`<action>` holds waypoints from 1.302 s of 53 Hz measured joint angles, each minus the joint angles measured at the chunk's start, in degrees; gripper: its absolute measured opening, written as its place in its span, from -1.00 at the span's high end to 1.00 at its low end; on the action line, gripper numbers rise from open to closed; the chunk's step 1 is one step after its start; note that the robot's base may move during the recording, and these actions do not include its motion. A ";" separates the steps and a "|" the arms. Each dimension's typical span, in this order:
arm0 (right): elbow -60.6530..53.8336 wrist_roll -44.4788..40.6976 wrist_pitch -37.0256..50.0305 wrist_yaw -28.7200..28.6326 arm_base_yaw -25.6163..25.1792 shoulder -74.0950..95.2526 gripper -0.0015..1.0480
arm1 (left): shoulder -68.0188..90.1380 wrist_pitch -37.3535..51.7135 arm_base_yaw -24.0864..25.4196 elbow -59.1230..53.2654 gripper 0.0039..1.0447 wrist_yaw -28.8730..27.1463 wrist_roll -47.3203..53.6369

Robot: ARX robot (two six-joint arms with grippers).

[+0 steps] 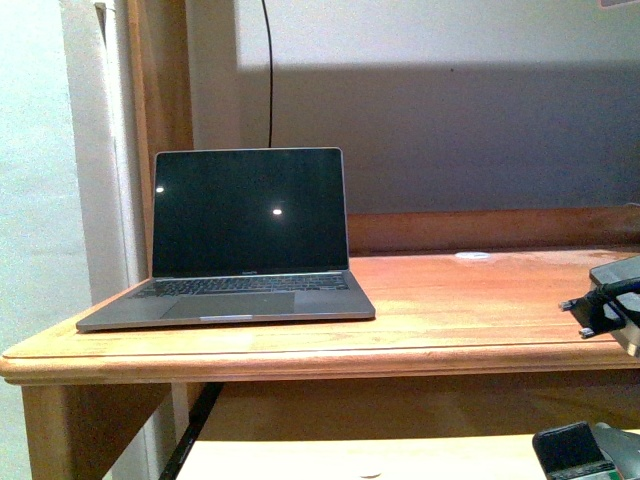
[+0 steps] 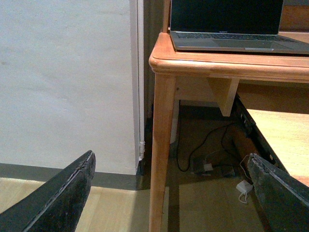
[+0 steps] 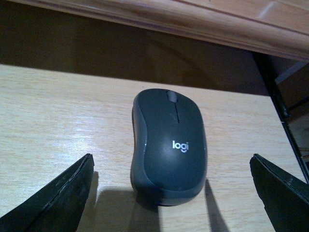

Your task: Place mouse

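The mouse (image 3: 169,145), a dark grey oval with a "logi" mark, lies on a pale wood shelf (image 3: 48,111) just below the desk's front edge (image 3: 193,24). My right gripper (image 3: 171,159) is open. Its two dark fingers stand apart on either side of the mouse's rear end and do not touch it. My left gripper (image 2: 171,155) is open too, with nothing in it, low down beside the desk leg (image 2: 161,145) above the floor. The mouse does not show in the front or left wrist views.
An open laptop (image 1: 250,240) with a dark screen sits on the left of the wooden desk (image 1: 450,320). A small white disc (image 1: 473,256) lies near the back. Part of my right arm (image 1: 610,300) shows at the right edge. Cables and a white adapter (image 2: 244,187) lie on the floor under the desk.
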 joint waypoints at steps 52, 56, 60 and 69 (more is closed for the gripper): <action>9.97 10.73 -4.20 -7.87 -7.61 14.23 -0.43 | 0.00 0.00 0.00 0.00 -0.86 0.00 0.00; 9.86 11.02 -4.57 -8.02 -7.80 13.88 -0.24 | 0.00 0.00 0.00 0.00 -0.86 0.00 0.00; 9.09 11.37 -5.60 -8.28 -8.28 12.09 -0.07 | 0.00 0.00 0.00 0.00 -0.86 0.00 0.00; 5.05 12.57 -9.77 -11.54 -10.29 0.28 -0.06 | 0.00 0.00 0.00 0.00 -0.86 0.00 0.00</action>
